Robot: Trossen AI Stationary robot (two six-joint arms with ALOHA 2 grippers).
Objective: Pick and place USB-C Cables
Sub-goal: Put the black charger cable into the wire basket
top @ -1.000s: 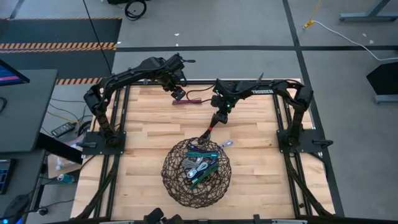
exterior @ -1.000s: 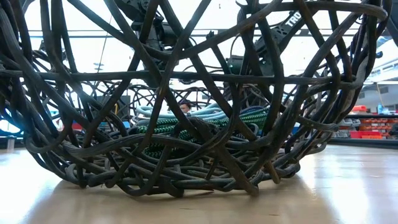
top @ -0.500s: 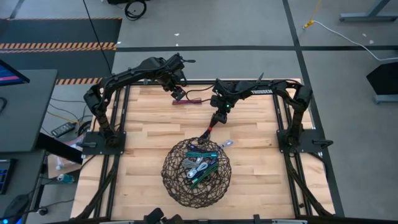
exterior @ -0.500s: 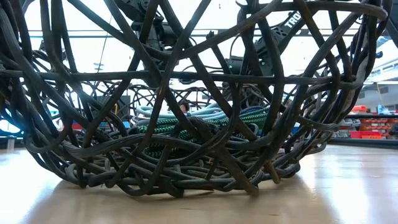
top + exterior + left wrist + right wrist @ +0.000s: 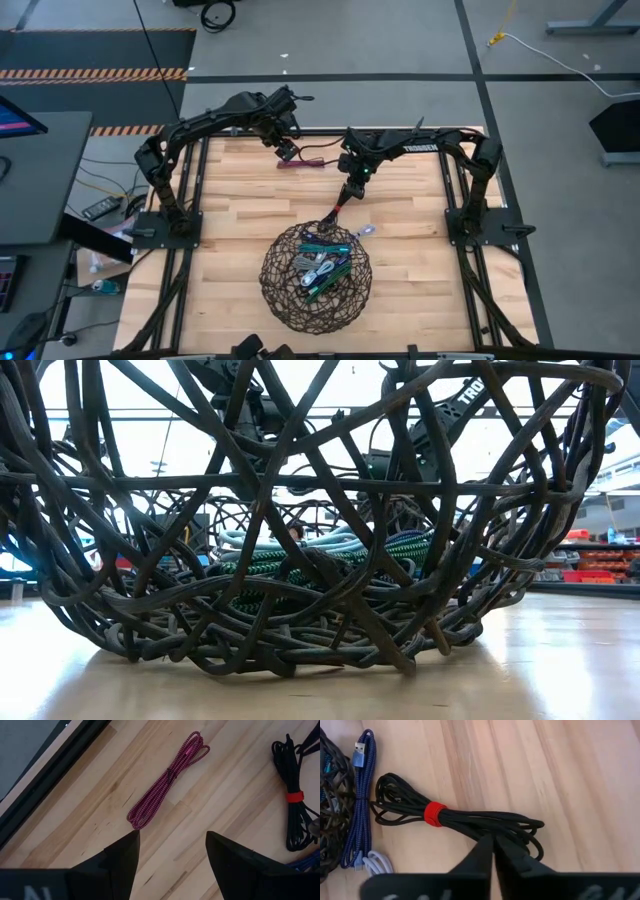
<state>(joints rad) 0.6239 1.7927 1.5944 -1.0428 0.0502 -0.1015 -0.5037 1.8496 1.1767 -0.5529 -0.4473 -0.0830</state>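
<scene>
Left gripper (image 5: 170, 845): out over the far edge of the table (image 5: 420, 260), fingers spread apart with nothing between them, hanging well above the wood.
Maroon cable (image 5: 167, 780): a long, folded bundle lying flat on the bare boards just ahead of the left gripper, not touched by either finger; from above it shows at the far side of the table (image 5: 300, 161).
Right gripper (image 5: 493, 851): near the table's middle, just beyond the basket's far rim, fingers drawn together above the black cable near one end.
Black cable (image 5: 455, 817): a coiled bundle held with a red band (image 5: 435, 814), the stretch that shows on the wood lying flat.
Blue braided cable (image 5: 362, 805): lying beside the black one, close against the basket, a metal plug showing at one end.
White cable (image 5: 377, 865): a small loop at the blue cable's end.
Wire basket (image 5: 280, 300): big, round, dark woven wire, sitting on the near half of the table.
Cables in the basket (image 5: 322, 266): several bundles heaped inside, teal, green and pale ones among them; through the weave at table height a green-and-black braided coil (image 5: 270, 570) and a pale blue one (image 5: 330, 542) show.
</scene>
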